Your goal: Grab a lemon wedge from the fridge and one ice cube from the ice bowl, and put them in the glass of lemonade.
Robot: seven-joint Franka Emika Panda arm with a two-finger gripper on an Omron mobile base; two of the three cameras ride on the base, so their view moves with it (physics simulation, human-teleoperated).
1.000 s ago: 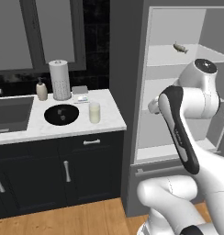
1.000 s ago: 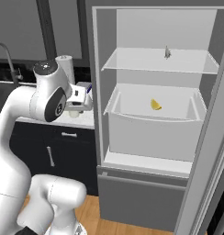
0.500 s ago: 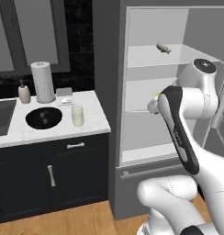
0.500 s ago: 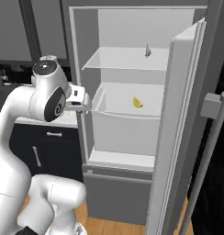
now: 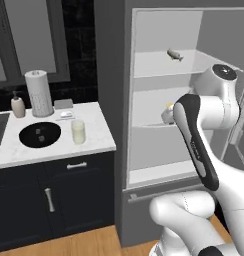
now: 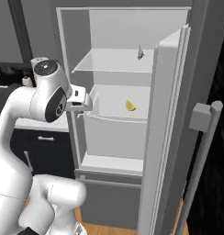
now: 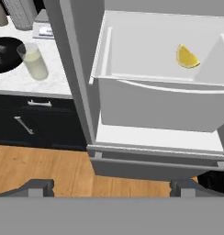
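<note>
The fridge (image 6: 114, 28) stands open, its door (image 6: 165, 137) swung out to the right. The lemon wedge (image 6: 130, 106) lies in the white middle tray (image 7: 132, 77), small and bright yellow; the hand view has the lemon wedge (image 7: 187, 57) at upper right. My gripper (image 6: 88, 102) hovers in front of that tray's left end, apart from the wedge. In the hand view my gripper (image 7: 112, 188) is open, tips far apart, nothing between them. On the counter left of the fridge stand the glass of lemonade (image 5: 78, 131) and the black ice bowl (image 5: 40, 135); both the glass (image 7: 35, 62) and bowl (image 7: 4, 55) appear upper left.
A small grey fish-shaped item (image 5: 174, 55) rests on the top shelf. A paper-towel roll (image 5: 39, 93) and soap bottle (image 5: 17, 106) stand at the counter's back. Dark drawers (image 5: 69, 190) sit under the counter. The door's long bar handle (image 6: 201, 170) juts out at right.
The whole picture has slid left, so the base has driven right, toward the fridge. The fridge interior sits more central and closer. The jaws stay wide apart.
</note>
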